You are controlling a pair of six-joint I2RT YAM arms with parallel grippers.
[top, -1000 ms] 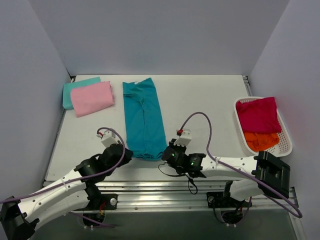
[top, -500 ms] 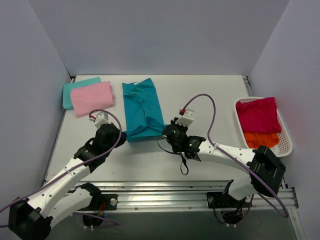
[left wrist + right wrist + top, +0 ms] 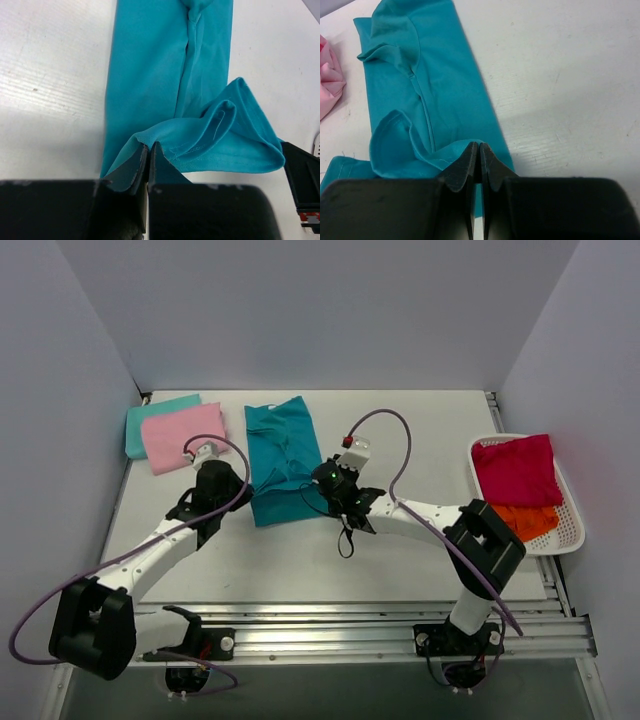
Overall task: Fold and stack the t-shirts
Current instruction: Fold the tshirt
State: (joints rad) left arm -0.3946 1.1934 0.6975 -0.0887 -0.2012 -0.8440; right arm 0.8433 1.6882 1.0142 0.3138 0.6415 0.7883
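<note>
The deep teal t-shirt (image 3: 280, 455) lies as a long strip in the middle of the table, its near hem lifted and carried over the rest. My left gripper (image 3: 238, 487) is shut on the hem's left corner (image 3: 145, 145). My right gripper (image 3: 322, 480) is shut on the hem's right corner (image 3: 470, 147). The lifted hem sags in a loop (image 3: 235, 145) between the two grippers. A folded pink t-shirt (image 3: 183, 435) lies on a folded pale aqua t-shirt (image 3: 150, 412) at the far left. A crimson t-shirt (image 3: 515, 468) and an orange t-shirt (image 3: 525, 520) lie in the basket.
The white lattice basket (image 3: 572, 525) stands at the table's right edge. Grey walls close in the table on three sides. A loose black cord (image 3: 345, 540) hangs from the right arm just above the tabletop.
Both grippers have moved away from the near edge toward the back, carrying the teal t-shirt's near hem over the rest of the shirt, so the visible strip is shorter.
</note>
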